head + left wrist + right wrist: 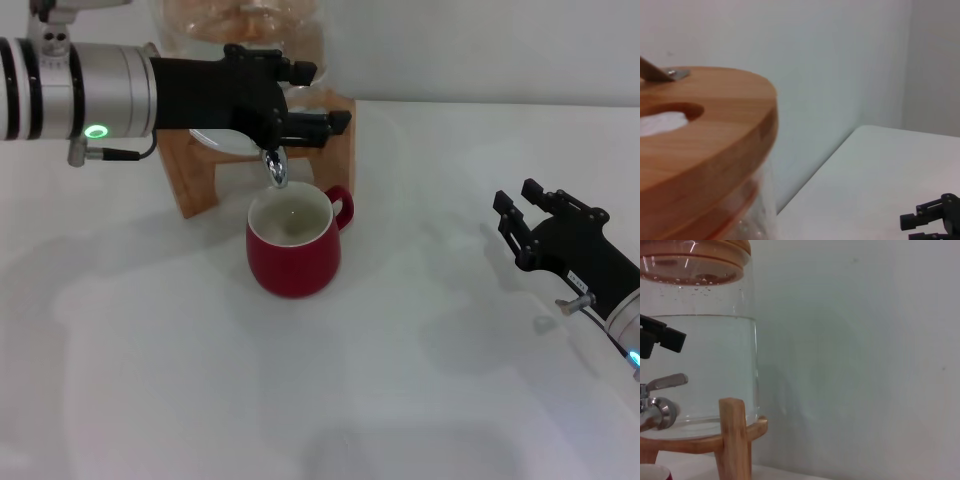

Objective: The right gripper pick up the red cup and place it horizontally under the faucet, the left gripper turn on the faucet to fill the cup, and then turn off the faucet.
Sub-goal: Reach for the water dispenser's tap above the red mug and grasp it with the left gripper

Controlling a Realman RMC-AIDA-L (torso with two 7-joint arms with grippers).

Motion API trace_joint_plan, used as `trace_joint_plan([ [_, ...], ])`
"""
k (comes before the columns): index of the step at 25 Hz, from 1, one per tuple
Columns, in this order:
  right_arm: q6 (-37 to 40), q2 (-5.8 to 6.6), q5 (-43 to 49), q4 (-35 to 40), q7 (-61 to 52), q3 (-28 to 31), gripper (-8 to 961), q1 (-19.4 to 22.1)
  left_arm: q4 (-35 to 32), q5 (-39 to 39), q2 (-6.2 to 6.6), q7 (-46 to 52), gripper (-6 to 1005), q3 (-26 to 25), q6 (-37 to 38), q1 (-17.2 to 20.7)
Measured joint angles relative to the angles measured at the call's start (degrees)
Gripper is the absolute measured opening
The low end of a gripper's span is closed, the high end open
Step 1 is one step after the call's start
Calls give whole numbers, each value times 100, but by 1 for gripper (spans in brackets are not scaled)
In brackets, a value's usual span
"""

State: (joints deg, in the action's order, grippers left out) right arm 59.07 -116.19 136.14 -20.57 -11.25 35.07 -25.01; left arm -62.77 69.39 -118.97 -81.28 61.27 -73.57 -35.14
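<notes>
The red cup [293, 247] stands upright on the white table, its mouth right under the faucet [275, 170] spout. The faucet sits on the glass dispenser [705, 365] with a wooden stand [200, 165]. My left gripper [312, 98] is open and hovers over the faucet, hiding its lever in the head view. In the right wrist view one black finger [662, 337] is just above the chrome lever [665, 382], apart from it. The cup's rim [651, 473] shows at the edge there. My right gripper [520, 205] is open and empty, off to the cup's right.
The dispenser's wooden lid [700, 130] fills the left part of the left wrist view, with my right gripper [932, 222] far off. A white wall [865, 340] stands close behind the dispenser. Bare white table [330, 390] lies in front of the cup.
</notes>
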Motion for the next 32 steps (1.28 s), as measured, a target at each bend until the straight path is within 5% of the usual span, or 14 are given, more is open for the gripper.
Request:
trace_joint_plan([
  [32,-1,0,28,-18,-9,-9,363,40,-32,-134,1,119,759,345,226,-6],
])
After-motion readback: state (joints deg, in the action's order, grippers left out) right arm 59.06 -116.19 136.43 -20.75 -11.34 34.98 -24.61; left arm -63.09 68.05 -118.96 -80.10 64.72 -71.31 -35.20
